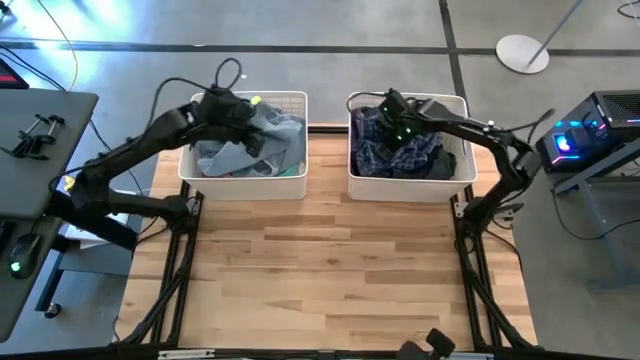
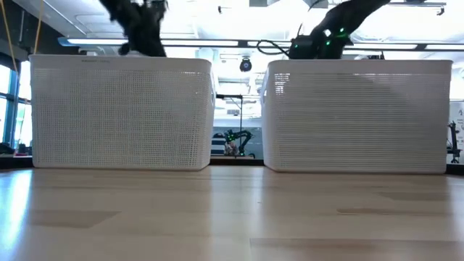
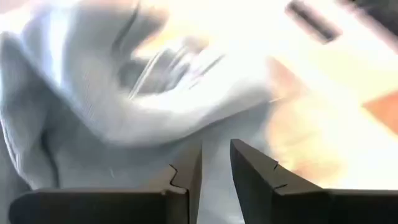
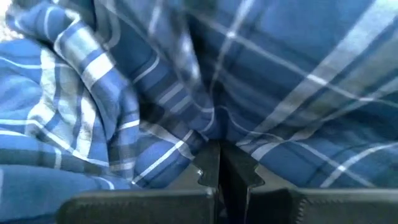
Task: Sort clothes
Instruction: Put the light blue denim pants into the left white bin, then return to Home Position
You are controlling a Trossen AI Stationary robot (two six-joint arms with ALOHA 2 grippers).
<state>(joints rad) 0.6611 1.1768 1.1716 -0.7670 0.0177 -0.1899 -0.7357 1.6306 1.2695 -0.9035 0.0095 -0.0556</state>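
Two white slatted baskets stand side by side at the table's far edge. The left basket (image 1: 290, 178) holds grey-blue clothes (image 1: 275, 135). My left gripper (image 1: 250, 122) reaches down into it, its fingers nearly together with a grey-blue garment (image 3: 112, 106) between them. The right basket (image 1: 460, 170) holds navy-white plaid clothes (image 1: 375, 150) and dark ones (image 1: 435, 160). My right gripper (image 1: 400, 132) hangs over that pile, shut on the plaid garment (image 4: 280, 93). In the low view both arms dip behind the basket walls, so the fingertips are hidden there. My left gripper (image 3: 216, 163) pinches a fold of the grey-blue garment (image 3: 216, 146) between its two fingers, coming slanting down from the table's left. The rest of the cloth lies bunched in the left basket; one layer or several, I cannot tell. My right gripper (image 4: 219, 158) pinches the plaid garment at a puckered fold (image 4: 208, 138) between its fingertips, pointing steeply down. Creases run out from the tips, and the cloth rests on the pile in the right basket.
The bare wooden tabletop (image 1: 330, 270) spreads from the baskets to the near edge. A side desk with a clamp (image 1: 35, 135) stands at the left, and a lit device (image 1: 575, 140) at the right.
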